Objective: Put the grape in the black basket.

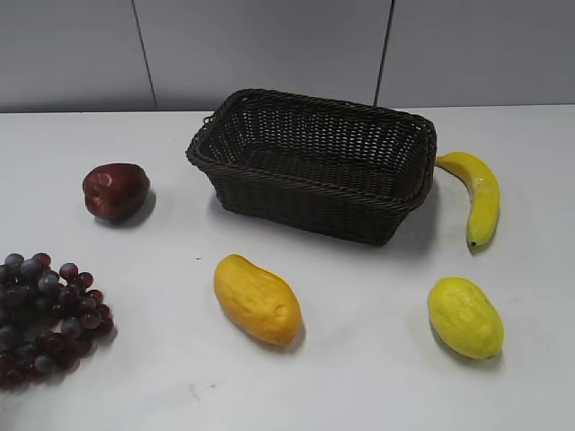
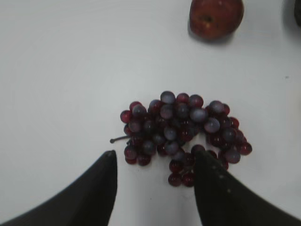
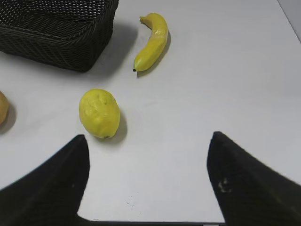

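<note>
The grape (image 1: 49, 314) is a bunch of dark purple-red berries lying on the white table at the front left edge of the exterior view. In the left wrist view the grape (image 2: 181, 129) lies just beyond my left gripper (image 2: 155, 157), which is open; its right finger touches or overlaps the near berries. The black basket (image 1: 314, 162) stands at the back middle and looks empty. Its corner shows in the right wrist view (image 3: 56, 33). My right gripper (image 3: 148, 141) is open and empty above bare table. Neither gripper shows in the exterior view.
A dark red apple (image 1: 115, 190) lies left of the basket, also in the left wrist view (image 2: 216, 18). An orange mango (image 1: 257, 299) lies in front of the basket. A yellow lemon-like fruit (image 1: 464, 317) and a banana (image 1: 479, 195) lie at the right.
</note>
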Controlling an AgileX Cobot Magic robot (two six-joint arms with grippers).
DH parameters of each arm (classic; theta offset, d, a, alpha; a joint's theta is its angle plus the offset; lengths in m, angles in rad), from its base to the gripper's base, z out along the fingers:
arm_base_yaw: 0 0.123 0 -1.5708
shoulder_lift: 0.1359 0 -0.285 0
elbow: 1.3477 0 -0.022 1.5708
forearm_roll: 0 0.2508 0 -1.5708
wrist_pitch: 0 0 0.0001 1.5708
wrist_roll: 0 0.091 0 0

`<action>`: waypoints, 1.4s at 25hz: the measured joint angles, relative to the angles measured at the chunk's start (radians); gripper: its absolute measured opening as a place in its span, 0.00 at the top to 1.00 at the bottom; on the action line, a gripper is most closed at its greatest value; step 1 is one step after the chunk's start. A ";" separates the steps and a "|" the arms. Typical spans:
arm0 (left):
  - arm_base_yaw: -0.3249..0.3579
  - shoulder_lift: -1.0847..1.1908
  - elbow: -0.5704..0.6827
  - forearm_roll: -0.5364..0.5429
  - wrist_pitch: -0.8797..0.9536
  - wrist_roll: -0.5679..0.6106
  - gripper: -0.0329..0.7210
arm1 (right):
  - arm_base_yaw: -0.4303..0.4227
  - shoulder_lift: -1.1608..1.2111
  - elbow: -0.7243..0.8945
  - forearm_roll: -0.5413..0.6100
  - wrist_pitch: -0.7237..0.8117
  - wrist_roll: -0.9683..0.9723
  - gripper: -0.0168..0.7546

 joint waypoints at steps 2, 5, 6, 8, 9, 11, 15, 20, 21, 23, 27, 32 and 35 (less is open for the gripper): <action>0.000 0.078 -0.037 -0.026 0.054 0.065 0.31 | 0.000 0.000 0.000 0.000 0.000 0.000 0.21; 0.000 0.183 -0.082 -0.075 0.088 0.192 0.31 | 0.000 0.000 0.000 0.000 0.000 0.000 0.21; -0.004 0.207 -0.090 -0.087 0.089 0.245 0.31 | 0.000 0.000 0.000 0.000 0.000 0.000 0.21; -0.021 0.259 -0.102 -0.094 0.091 0.357 0.31 | 0.000 0.000 0.000 0.000 0.000 0.000 0.21; -0.032 0.279 -0.103 -0.093 0.089 0.400 0.31 | 0.000 0.000 0.000 0.000 0.000 0.000 0.21; -0.065 0.325 -0.104 -0.082 0.087 0.491 0.31 | 0.000 0.000 0.000 0.000 0.000 0.000 0.21; -0.151 0.398 -0.104 0.005 0.018 0.603 0.31 | 0.000 0.000 0.000 0.000 0.000 0.000 0.21; -0.224 0.469 -0.105 0.083 -0.105 0.633 0.25 | 0.000 0.000 0.000 0.000 0.000 0.000 0.21; -0.229 0.486 -0.105 0.080 -0.107 0.634 0.23 | 0.000 0.000 0.000 0.000 0.000 0.000 0.21; -0.232 0.523 -0.106 0.076 -0.095 0.634 0.22 | 0.000 0.000 0.000 0.000 0.000 0.000 0.21; -0.232 0.591 -0.106 0.086 -0.092 0.634 0.21 | 0.000 0.000 0.000 0.000 0.000 0.000 0.21; -0.232 0.657 -0.107 0.077 -0.125 0.634 0.21 | 0.000 0.000 0.000 0.000 0.000 0.000 0.21; -0.232 0.674 -0.107 0.066 -0.125 0.634 0.27 | 0.000 0.000 0.000 0.000 0.000 0.000 0.21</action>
